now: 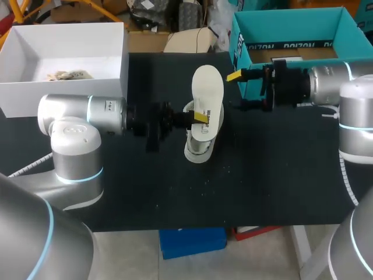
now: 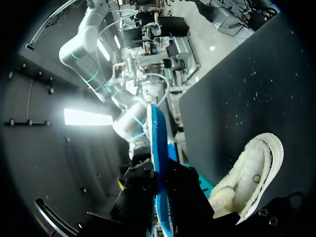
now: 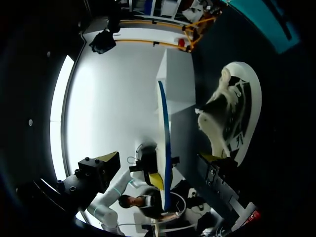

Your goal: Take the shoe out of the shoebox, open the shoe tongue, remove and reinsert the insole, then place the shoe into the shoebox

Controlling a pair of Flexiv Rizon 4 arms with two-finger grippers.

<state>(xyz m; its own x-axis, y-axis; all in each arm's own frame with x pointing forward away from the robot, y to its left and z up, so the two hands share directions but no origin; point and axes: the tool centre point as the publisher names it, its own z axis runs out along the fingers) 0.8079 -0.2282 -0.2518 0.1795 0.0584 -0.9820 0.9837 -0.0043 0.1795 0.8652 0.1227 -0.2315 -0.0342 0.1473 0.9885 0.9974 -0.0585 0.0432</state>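
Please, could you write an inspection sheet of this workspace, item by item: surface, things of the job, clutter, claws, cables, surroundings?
Surface: black table, with small pale specks.
Job's things: white fleecy shoe rests at the table's middle. The white foam insole stands over it; whether its lower end is still inside cannot be told. The teal cardboard shoebox stands open at the far right.
Clutter: open white cardboard box at the far left, something pale inside.
Grippers: left claw shut on the insole; right claw open and empty, beside the shoebox.
Cables: white cable beside the left arm.
Surroundings: grey floor with a blue box before the table; bags, boxes and a yellow frame behind it.
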